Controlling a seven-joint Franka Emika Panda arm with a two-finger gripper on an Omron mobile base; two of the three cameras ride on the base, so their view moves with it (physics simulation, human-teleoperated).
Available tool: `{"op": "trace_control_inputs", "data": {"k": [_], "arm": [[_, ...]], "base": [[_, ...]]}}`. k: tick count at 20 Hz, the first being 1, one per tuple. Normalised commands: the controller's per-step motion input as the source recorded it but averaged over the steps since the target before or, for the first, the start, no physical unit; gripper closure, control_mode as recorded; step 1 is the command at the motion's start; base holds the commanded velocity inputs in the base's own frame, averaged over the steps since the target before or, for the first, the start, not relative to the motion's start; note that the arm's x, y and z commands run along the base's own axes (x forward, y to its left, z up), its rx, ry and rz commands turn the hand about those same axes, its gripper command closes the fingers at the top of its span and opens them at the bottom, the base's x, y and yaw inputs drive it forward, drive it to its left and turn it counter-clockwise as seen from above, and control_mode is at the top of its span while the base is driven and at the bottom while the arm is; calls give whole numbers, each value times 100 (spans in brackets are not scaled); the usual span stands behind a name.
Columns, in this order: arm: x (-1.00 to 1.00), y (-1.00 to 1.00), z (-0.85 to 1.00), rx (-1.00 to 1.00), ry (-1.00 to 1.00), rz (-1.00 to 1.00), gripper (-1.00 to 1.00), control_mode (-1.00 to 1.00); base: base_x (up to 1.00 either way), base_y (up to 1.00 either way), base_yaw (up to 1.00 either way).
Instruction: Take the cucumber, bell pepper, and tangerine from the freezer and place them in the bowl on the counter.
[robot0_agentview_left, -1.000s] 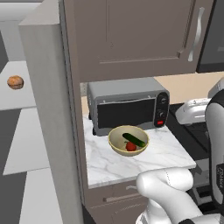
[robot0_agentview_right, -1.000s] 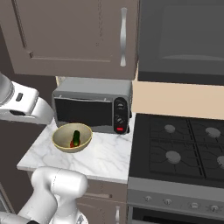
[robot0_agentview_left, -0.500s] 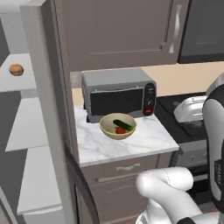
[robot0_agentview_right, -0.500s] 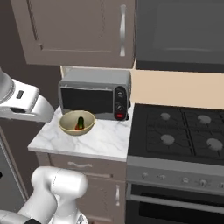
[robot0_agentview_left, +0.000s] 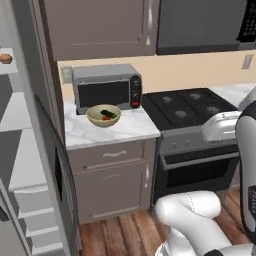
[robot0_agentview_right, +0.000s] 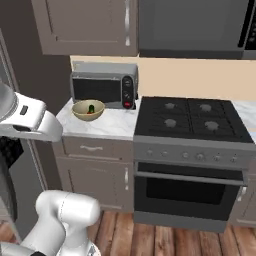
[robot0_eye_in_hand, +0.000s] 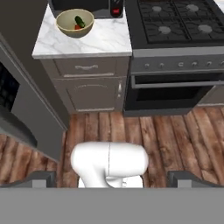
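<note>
My end effector (robot0_eye_in_hand: 112, 181) looks down over the wooden floor (robot0_eye_in_hand: 144, 131) in front of the cabinets; its two dark tips stand far apart at the bottom corners of my hand view, so it is spread wide with nothing between them. The bowl (robot0_agentview_left: 103, 115) sits on the counter (robot0_agentview_left: 120, 131), just in front of the grey microwave (robot0_agentview_left: 106, 89) and left of the black stove (robot0_agentview_left: 187, 107). Inside the bowl lie the cucumber (robot0_agentview_left: 108, 113) and the bell pepper (robot0_agentview_left: 106, 118), the red one tucked beside the dark green one; in my hand view the cucumber (robot0_eye_in_hand: 79, 21) rests tilted against the bowl's wall with the bell pepper (robot0_eye_in_hand: 77, 27) touching it. The tangerine (robot0_agentview_left: 6, 58) rests on a pale upper shelf of the freezer (robot0_agentview_left: 22, 165), at the far left of the left base view, well apart from the bowl. The freezer door (robot0_agentview_left: 57, 170) stands open, edge-on between the shelves and the counter's brown drawers (robot0_agentview_left: 112, 155).
</note>
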Motion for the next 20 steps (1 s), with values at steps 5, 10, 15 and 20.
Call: {"op": "trace_control_inputs", "data": {"k": [5, 10, 15, 20], "arm": [[0, 0, 0, 0, 0, 0, -100, 100], [0, 0, 0, 0, 0, 0, -100, 100], [0, 0, 0, 0, 0, 0, -100, 100], [0, 0, 0, 0, 0, 0, -100, 100]], "base": [[-98, -4, -12], [-39, 46, -4], [0, 93, 0], [0, 100, 0]]}}
